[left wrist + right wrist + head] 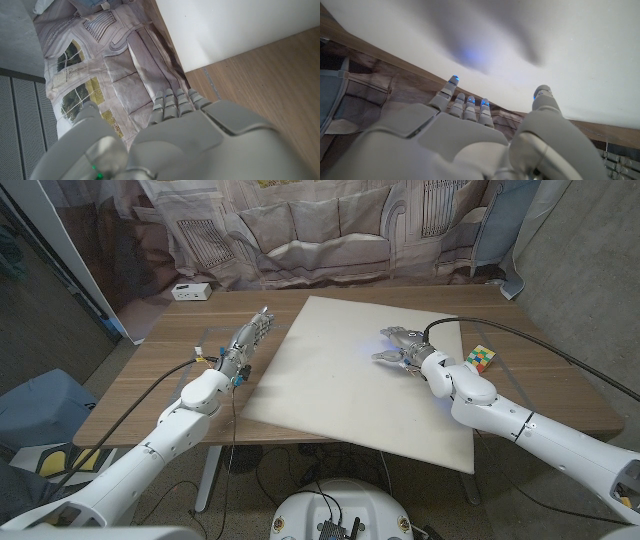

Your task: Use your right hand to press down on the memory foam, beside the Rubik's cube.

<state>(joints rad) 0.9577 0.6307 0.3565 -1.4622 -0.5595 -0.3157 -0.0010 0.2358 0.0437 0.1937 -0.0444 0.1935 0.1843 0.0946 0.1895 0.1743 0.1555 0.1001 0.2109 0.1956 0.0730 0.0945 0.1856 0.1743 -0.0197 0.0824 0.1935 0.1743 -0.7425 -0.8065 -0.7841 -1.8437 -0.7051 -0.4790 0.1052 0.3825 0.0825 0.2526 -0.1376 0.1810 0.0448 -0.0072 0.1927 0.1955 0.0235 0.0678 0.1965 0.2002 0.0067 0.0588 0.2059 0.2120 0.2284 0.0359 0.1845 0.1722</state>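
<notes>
Left hand [247,340] hovers over the wooden table [160,380] just left of the memory foam [340,380], fingers straight and pressed together, holding nothing. Right hand [402,346] hovers over the foam's right part, fingers spread and empty. Rubik's cube [483,357] sits just off the foam's right edge.

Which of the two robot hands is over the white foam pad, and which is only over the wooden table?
The right hand is over the memory foam, fingers spread. The left hand is beside the foam, over the wooden table.
</notes>
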